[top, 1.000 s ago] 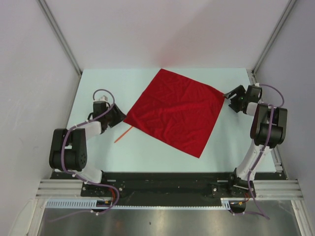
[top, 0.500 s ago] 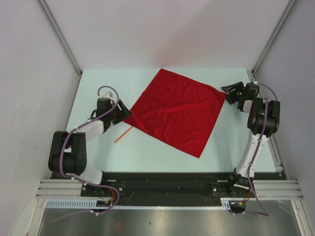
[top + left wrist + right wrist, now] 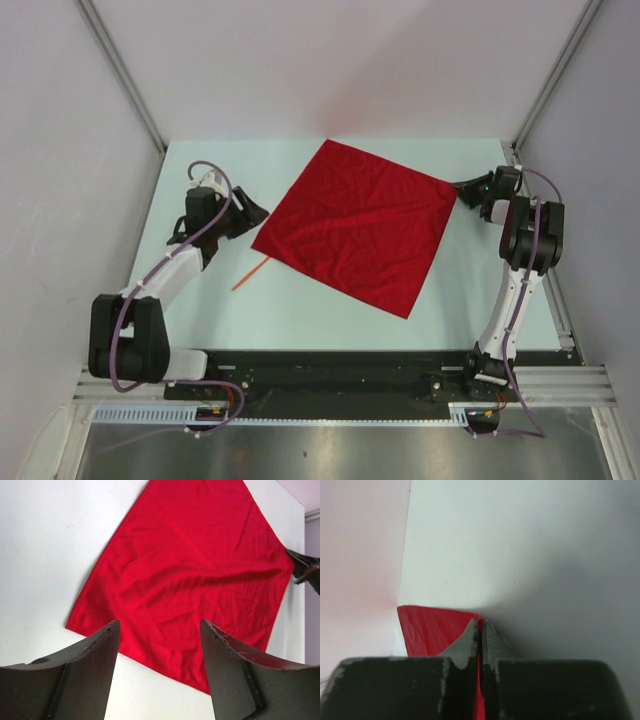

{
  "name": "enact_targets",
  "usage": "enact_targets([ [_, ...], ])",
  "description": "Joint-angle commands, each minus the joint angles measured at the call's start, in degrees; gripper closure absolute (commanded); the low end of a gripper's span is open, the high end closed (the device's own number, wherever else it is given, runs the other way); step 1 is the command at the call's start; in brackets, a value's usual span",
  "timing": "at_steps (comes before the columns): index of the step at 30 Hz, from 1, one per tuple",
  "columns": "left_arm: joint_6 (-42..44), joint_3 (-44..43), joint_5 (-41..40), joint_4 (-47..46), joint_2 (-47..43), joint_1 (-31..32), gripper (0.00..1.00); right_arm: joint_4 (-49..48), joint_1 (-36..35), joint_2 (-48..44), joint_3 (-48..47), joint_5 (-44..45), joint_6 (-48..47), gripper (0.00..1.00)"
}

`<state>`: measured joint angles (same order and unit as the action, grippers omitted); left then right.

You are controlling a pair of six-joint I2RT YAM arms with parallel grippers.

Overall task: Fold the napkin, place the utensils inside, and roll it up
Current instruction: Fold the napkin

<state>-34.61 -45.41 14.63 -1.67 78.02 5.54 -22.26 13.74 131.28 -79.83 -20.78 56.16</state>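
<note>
Your napkin [image 3: 360,225] lies flat, unfolded, on the desk [image 3: 300,300]; orange stick [image 3: 250,273] beside it. Right jaws pinch 1 corner, left jaws apart.

We see the red napkin [image 3: 360,228] spread flat on the pale tabletop [image 3: 300,300], turned like a diamond. Our right tool [image 3: 466,188] meets its right corner. Our left tool [image 3: 252,213] hangs just beyond the left corner, apart from the cloth. The orange stick [image 3: 250,272] lies near that corner, one end reaching the napkin's edge
</note>
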Motion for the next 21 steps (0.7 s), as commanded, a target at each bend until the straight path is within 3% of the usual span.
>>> enact_targets([
  [1, -1.2, -3.9, 3.6, 3.6, -3.4, 0.6, 0.3, 0.6, 0.4, 0.6, -4.0, 3.9, -2.6, 1.0],
  [9, 2.4, -10.3, 6.0, 12.4, -5.9, 0.5, 0.27, -0.9, 5.6, -2.6, -4.5, 5.5, -6.4, 1.0],
  [21, 13.7, -18.1, 2.9, 23.7, -6.2, 0.3, 0.21, 1.6, 11.7, -8.6, -3.9, 7.7, -15.1, 1.0],
])
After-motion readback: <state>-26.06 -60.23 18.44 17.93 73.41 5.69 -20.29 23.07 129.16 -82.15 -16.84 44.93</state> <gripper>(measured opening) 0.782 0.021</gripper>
